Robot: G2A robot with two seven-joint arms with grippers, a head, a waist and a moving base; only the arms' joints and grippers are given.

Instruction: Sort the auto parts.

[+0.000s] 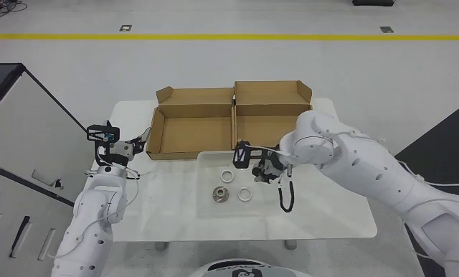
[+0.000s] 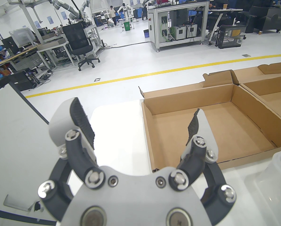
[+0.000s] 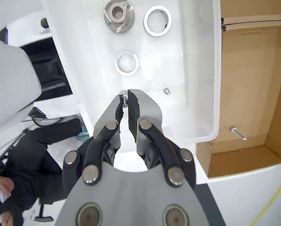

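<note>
1. Silver threaded bolt (image 3: 124, 98), short and small: it was pinched between the fingers of the right gripper (image 3: 125, 99), which were pressed in on its shank while the head stuck out past the tips. The gripper hung over one end of the clear plastic bin (image 3: 213, 71). The bolt appeared to be lifted off the bin floor, though contact could not be ruled out.
2. The clear plastic bin stood on the white table (image 1: 344, 205), just in front of two cardboard boxes, and seemingly served as the source of unsorted parts. In it lay a grey flanged metal hub (image 3: 119, 15), a thick silver ring (image 3: 157, 21) beside the hub, a flatter silver ring (image 3: 126, 62) nearer the gripper, and a tiny silver screw (image 3: 166, 91) apart from the rest.
3. The right brown cardboard box (image 3: 248, 83) held one long silver bolt (image 3: 238, 133) on its floor, close to the bin's corner. This suggested that fasteners were being collected there. On that reading, the pinched bolt was probably bound for this box, a short carry over the bin wall.
4. The left brown cardboard box (image 2: 225, 130) touched the right one along a shared wall. It was likely reserved for another class of part, such as the rings or the hub.
5. The left gripper (image 2: 137, 114) had its fingers spread wide and held nothing. It hovered beside the left box's outer corner, well apart from the bin, probably to leave the other arm room.
</note>
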